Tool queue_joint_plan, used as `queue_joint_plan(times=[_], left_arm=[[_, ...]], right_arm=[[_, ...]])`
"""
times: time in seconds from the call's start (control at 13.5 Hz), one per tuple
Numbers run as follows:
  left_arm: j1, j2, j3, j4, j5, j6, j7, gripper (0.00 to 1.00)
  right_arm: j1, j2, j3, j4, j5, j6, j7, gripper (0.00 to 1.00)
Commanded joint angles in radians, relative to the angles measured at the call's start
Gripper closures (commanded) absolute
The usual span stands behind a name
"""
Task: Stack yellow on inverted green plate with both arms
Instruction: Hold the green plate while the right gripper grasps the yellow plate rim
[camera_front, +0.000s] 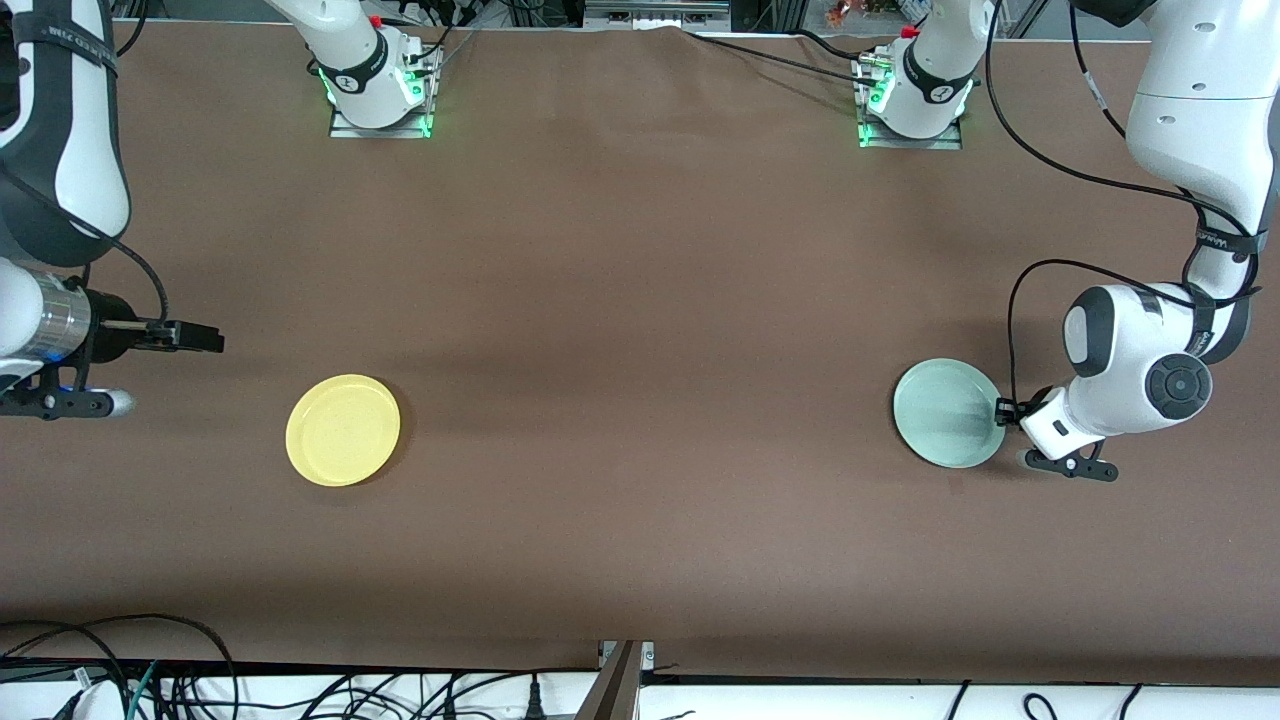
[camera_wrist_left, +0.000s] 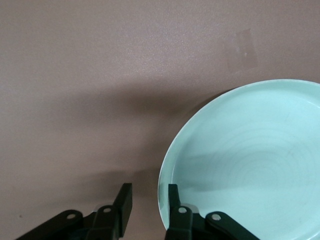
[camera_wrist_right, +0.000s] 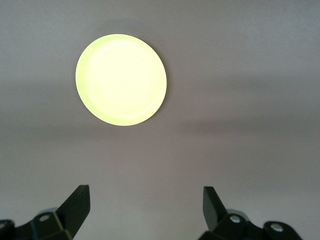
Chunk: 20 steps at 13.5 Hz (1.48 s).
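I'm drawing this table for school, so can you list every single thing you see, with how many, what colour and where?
yellow plate: one, bright yellow, lying flat rim-up on the table toward the right arm's end.
green plate: one, pale mint green, rim-up on the table toward the left arm's end.
table: one, covered in brown cloth, under everything.
cables: several, black, along the table edge nearest the front camera.
right pincer: one, black, open, up in the air over bare cloth toward the right arm's end, not touching the yellow plate.
left pincer: one, black, its fingers on either side of the green plate's rim, with a gap showing, so not yet closed.
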Motion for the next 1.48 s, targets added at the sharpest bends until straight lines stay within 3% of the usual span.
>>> queue_joint_plan(times=[0.0, 1.4], left_arm=[[0.002, -0.007, -0.004, -0.001, 0.012, -0.017, 0.012, 0.66], [-0.002, 0.0, -0.003, -0.004, 0.009, -0.017, 0.008, 0.72]], right_arm=[[-0.008, 0.046, 0.002, 0.012, 0.023, 0.039, 0.0, 0.0], [-0.043, 0.273, 0.005, -0.035, 0.118, 0.268, -0.017, 0.0]])
